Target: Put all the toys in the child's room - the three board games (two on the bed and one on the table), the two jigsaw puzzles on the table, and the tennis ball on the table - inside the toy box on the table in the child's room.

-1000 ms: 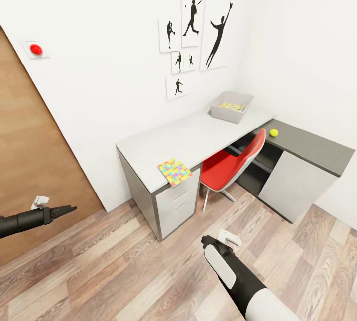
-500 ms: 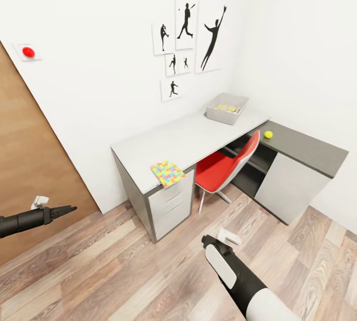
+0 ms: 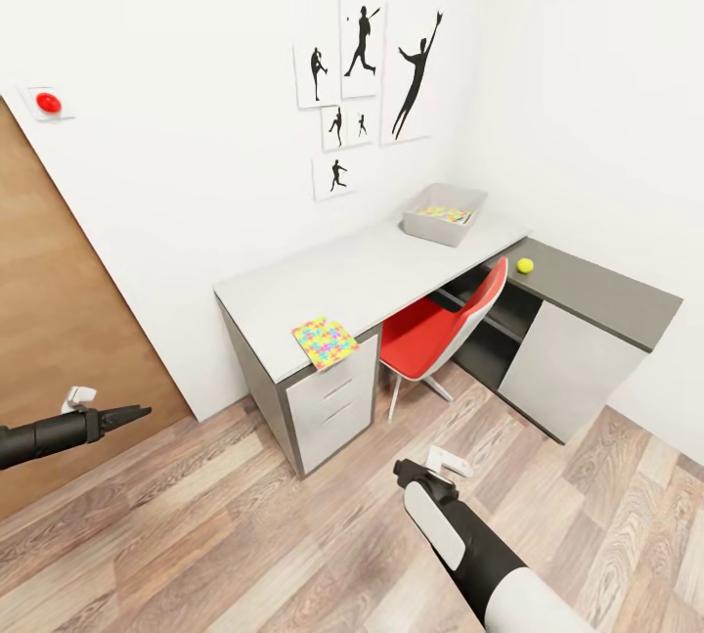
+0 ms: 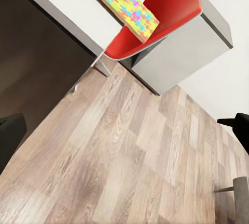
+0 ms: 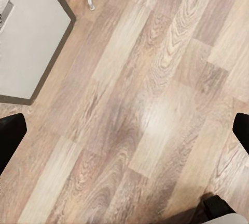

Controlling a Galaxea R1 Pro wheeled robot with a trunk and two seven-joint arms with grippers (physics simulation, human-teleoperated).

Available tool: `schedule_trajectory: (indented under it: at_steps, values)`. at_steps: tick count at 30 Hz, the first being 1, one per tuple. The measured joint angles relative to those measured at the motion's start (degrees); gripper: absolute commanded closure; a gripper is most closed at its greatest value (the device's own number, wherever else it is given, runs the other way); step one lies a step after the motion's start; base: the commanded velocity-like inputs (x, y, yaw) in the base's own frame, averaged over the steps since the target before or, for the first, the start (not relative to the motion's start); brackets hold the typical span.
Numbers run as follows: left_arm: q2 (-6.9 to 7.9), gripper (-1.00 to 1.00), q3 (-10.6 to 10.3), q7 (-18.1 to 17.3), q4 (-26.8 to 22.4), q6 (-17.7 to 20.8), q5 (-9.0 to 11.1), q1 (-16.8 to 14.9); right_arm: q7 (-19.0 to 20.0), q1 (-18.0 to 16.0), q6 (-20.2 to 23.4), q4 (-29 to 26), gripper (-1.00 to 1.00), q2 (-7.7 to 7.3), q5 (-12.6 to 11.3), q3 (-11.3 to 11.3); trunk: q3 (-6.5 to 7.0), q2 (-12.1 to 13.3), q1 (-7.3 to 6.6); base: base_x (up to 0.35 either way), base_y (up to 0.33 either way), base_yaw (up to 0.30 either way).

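Observation:
The table (image 3: 381,266) stands in the room's corner under black baseball silhouettes. One jigsaw puzzle (image 3: 325,341) lies at the pale top's near corner, above the drawers, and shows too in the left wrist view (image 4: 122,5). The toy box (image 3: 445,213) sits at the far end of the top with a second multicoloured jigsaw puzzle (image 3: 447,214) inside. The tennis ball (image 3: 525,265) rests on the lower dark section. My left gripper (image 3: 137,412) (image 4: 124,130) and right gripper (image 3: 411,472) (image 5: 124,130) hang open and empty over the floor, well short of the table. The board games and bed are out of view.
A red chair (image 3: 440,330) is tucked under the table between the drawer unit (image 3: 337,403) and a white cabinet (image 3: 557,369). A brown door (image 3: 59,339) is at the left. Wood-plank floor (image 3: 293,535) lies between me and the table.
The whole picture has shifted: the table and pictures sit a little further left, so the camera has moved. Both arms keep the same pose.

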Motion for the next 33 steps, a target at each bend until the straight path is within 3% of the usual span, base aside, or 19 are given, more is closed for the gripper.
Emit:
schedule_trajectory:
  at_steps: [14, 18, 22, 25, 29, 33]
  values:
    - [-0.25, -1.0, 0.0, 0.1, 0.0, 0.0, -1.0, 0.0, -0.1, 0.0, 0.1, -0.4, -1.0, 0.33, 0.1, 0.0, 0.0, 0.0, 0.0, 0.0, -0.019, 0.0]
    - [-0.32, -1.0, 0.0, 0.1, 0.0, 0.0, -1.1, 0.0, -0.2, -0.1, 1.0, -2.9, -1.0, 0.04, 0.1, 0.2, 0.0, 0.0, 0.0, 0.0, -0.096, 0.0]
    - [-0.34, -1.0, 0.0, 0.1, 0.0, 0.0, -1.1, 0.0, -0.3, 0.0, 5.0, -10.7, -1.0, -0.63, 0.1, 0.3, 0.0, 0.0, 0.0, 0.0, -0.053, 0.0]
    - [-0.34, -1.0, 0.0, 0.4, 0.0, 0.0, -1.2, 0.0, -0.3, 2.7, 13.6, -23.6, -1.0, -3.56, -0.2, 0.0, 0.0, 0.0, -0.01, 0.0, -0.014, 0.0]
    - [-0.35, -1.0, 0.0, 1.1, 0.0, 0.0, -1.2, 0.0, -0.1, 6.4, 19.9, -36.3, -1.0, -6.31, -0.8, -0.8, 0.0, 0.0, -0.01, 0.0, -0.004, 0.0]
    - [-0.35, -1.0, 0.0, 1.2, 0.0, 0.0, -1.2, 0.0, -0.1, 8.0, 23.4, -42.4, -1.0, -7.63, -2.7, -1.8, 0.0, 0.0, 0.0, 0.0, -0.001, 0.0]
